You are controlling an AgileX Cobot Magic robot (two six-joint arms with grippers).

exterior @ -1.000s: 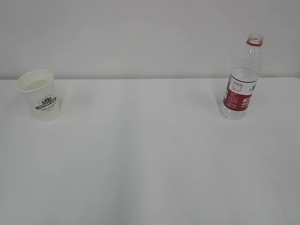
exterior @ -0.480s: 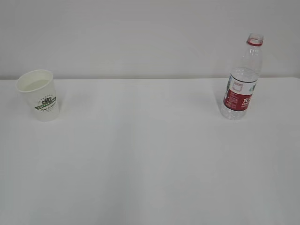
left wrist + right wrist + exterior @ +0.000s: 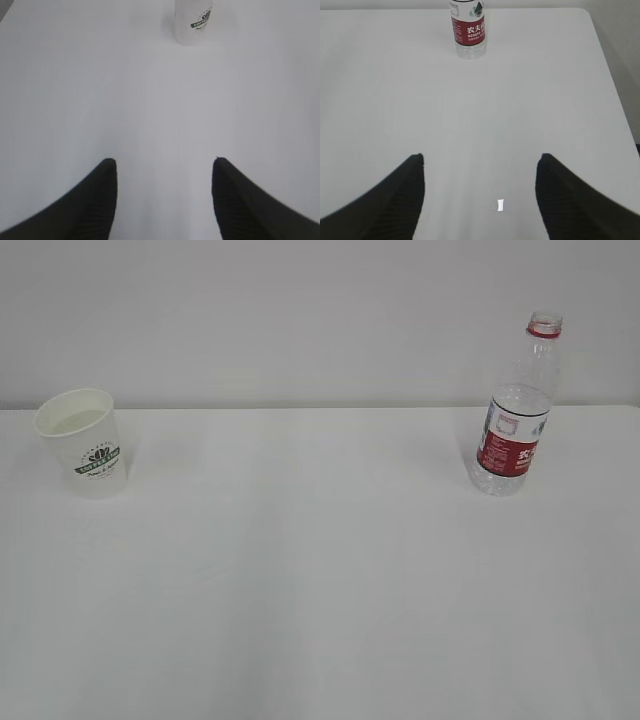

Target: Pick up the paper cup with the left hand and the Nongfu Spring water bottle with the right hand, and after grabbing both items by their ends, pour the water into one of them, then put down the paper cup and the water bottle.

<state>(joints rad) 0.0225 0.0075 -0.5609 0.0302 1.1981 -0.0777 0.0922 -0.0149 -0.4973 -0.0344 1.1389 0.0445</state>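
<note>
While neither arm showed in the exterior view, the paper cup point(image 3: 84, 443) stood upright at nine o'clock on the white surface point(image 3: 320, 580) and the Nongfu Spring water bottle point(image 3: 517, 405) upright at three o'clock, well apart, probably one for each arm. Left hand point(image 3: 164, 200) fingers were spread and empty, cup point(image 3: 194, 21) ahead at twelve. Right hand point(image 3: 481, 197) fingers likewise apart and empty, bottle point(image 3: 468, 28) at twelve.
</note>
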